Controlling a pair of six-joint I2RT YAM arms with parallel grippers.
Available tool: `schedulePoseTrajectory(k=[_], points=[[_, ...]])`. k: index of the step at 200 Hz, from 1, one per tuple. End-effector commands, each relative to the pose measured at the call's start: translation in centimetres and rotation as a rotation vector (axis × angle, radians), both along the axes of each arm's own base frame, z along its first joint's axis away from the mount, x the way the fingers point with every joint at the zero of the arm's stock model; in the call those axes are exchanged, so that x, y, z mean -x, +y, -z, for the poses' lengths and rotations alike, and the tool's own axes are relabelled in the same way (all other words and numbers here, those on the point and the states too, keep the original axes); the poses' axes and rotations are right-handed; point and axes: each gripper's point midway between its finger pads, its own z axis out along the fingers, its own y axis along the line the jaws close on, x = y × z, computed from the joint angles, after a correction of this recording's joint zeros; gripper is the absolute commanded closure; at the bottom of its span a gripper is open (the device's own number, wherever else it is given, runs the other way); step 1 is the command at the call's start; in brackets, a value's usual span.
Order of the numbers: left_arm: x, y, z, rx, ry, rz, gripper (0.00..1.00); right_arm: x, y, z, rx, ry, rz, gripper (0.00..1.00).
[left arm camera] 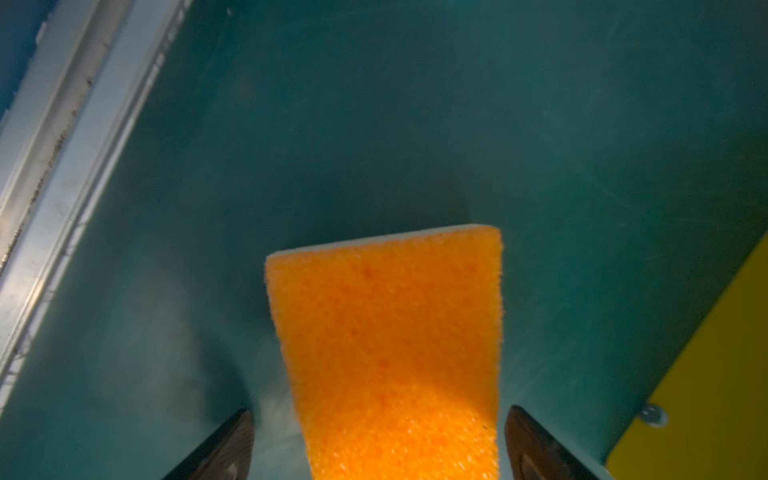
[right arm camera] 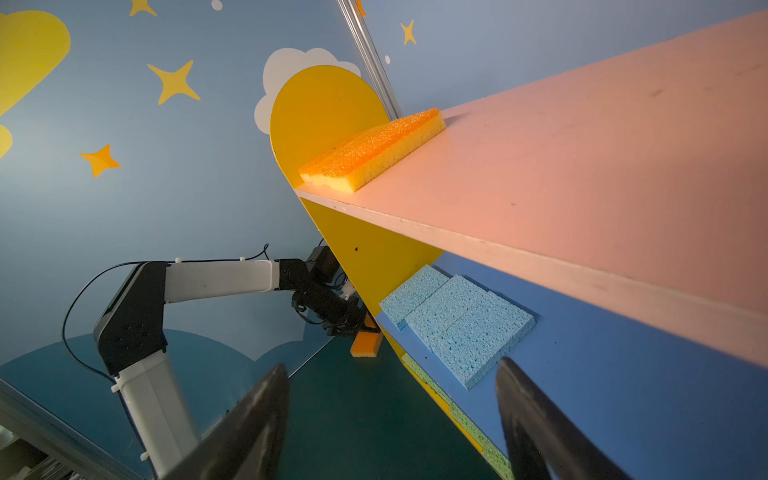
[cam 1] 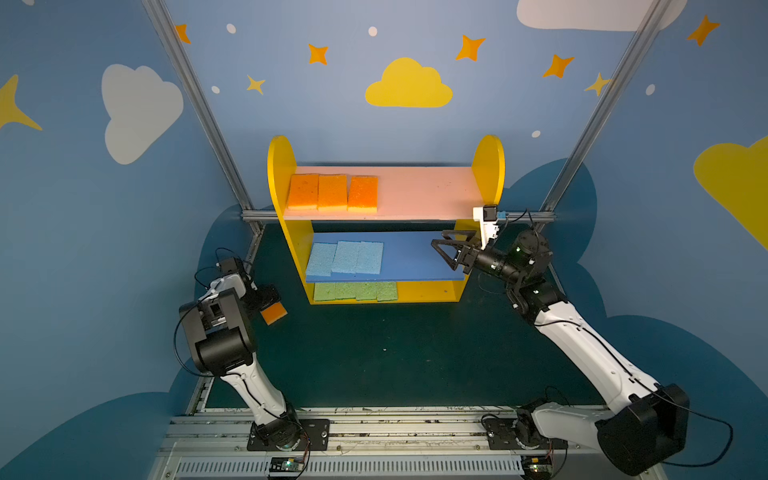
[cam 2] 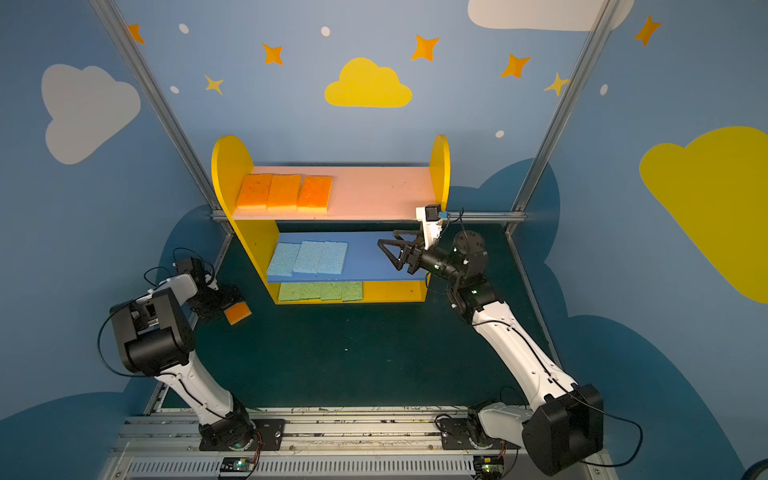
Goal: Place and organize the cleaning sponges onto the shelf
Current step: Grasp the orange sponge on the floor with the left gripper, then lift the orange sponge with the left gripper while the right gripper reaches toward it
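Orange foam fills the space between the fingers (left arm camera: pixel 232 449) of my left end effector (left arm camera: pixel 380 411). In the left wrist view the two dark fingers stand apart on either side of the loose orange sponge (left arm camera: pixel 386 332). A strip of counter shows between one finger and the sponge's edge, so I am astride it, not clamped on it. The sponge has its orange face up and a pale edge at its far end. In both top views it sits low at the dark green counter (cam 1: pixel 374 353), near the foot of the left side panel (cam 1: pixel 280 166) of the shelf (cam 1: pixel 491 166) and a little in front of it. Whether it lies fully flat I cannot tell.

My right end effector (cam 1: pixel 438 237) hangs with its jaws spread and nothing between them, at the bare right end of the blue board (cam 1: pixel 415 257). Whether it reaches in over that board or stops just in front I cannot tell.

Around them, the shelf stands at the back of the counter. Three orange sponges (cam 1: pixel 332 192) lie side by side at the left end of the pink board (cam 1: pixel 424 191), orange faces up, the leftmost just beside the yellow panel. Three light blue sponges (cam 1: pixel 345 257) lie touching one another at the left of the blue board. Four light green sponges (cam 1: pixel 355 291) line up on the yellow board (cam 1: pixel 428 291) beneath, their back parts hidden by the blue board.
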Motion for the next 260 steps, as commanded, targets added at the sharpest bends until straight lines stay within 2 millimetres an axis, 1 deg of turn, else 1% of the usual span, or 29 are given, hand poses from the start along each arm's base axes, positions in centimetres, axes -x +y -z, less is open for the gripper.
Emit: schedulePoseTrajectory(k=[1,31,54,78,94,122,132,156,174,187,202,222,242,260], points=[[-0.2,0.4,-0.2,-0.027,0.021,0.004,0.07,-0.3,0.0,0.3,-0.011,0.005,-0.007,0.23],[0.2,0.8,0.8,-0.078,0.109,0.001,0.08,-0.7,0.0,0.6,-0.011,0.015,-0.006,0.23],[0.6,1.0,1.3,-0.111,0.169,-0.005,0.13,-0.7,-0.1,0.7,-0.011,0.019,-0.002,0.23],[0.7,1.1,1.3,-0.140,0.184,-0.022,0.18,-0.9,-0.2,0.8,-0.011,0.020,0.003,0.23],[0.6,1.0,1.0,-0.144,0.172,-0.031,0.23,-0.9,-0.3,0.8,-0.010,0.019,0.006,0.23],[0.2,0.1,0.2,-0.140,0.135,-0.029,0.30,-1.0,-0.2,1.0,0.000,0.030,0.004,0.22],[0.1,0.0,-0.4,-0.144,0.119,-0.028,0.32,-0.8,-0.1,1.0,-0.003,0.055,-0.008,0.22],[0.0,-0.5,-2.3,-0.138,0.070,-0.040,0.32,0.4,0.4,0.9,0.014,0.075,-0.040,0.22],[-0.2,-1.5,-3.9,-0.104,0.016,-0.042,0.33,1.6,1.2,0.8,0.038,0.068,-0.051,0.22],[-0.2,-2.5,-5.5,-0.079,-0.040,-0.035,0.33,2.7,1.9,0.8,0.075,0.048,-0.050,0.22],[0.0,-3.7,-7.4,-0.055,-0.085,-0.007,0.33,4.6,3.1,0.9,0.145,0.002,-0.067,0.22],[0.8,-5.3,-9.6,-0.028,-0.115,0.016,0.33,7.6,4.8,0.9,0.250,-0.116,-0.099,0.21],[1.5,-7.9,-12.4,0.039,-0.191,0.045,0.33,10.4,5.9,0.8,0.322,-0.265,-0.118,0.18],[2.4,-10.1,-14.8,0.078,-0.240,0.091,0.33,12.7,7.3,1.8,0.412,-0.386,-0.163,0.16]])
